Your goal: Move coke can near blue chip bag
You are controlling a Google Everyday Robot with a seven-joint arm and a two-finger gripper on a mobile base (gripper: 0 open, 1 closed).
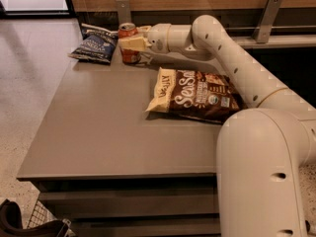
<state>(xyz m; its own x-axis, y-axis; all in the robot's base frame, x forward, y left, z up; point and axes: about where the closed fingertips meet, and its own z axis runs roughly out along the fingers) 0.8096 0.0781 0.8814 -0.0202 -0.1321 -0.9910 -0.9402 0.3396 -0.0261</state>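
Note:
The red coke can [129, 55] with a silver top stands upright at the far edge of the grey table [108, 127]. The dark navy blue chip bag [95, 45] lies just to its left, a small gap apart, at the table's far left corner. My gripper [132, 43] reaches in from the right at the can's mid-height. One pale finger [131, 42] crosses the can's front and the gripper is opening around the can. The can's base appears to rest on the table.
A larger brown and cream snack bag [195, 95] lies on the table's right half, under my forearm [232, 58]. A wooden wall with metal brackets [123, 11] runs behind the table. Pale floor lies to the left, and a wire basket [42, 221] sits at the bottom left.

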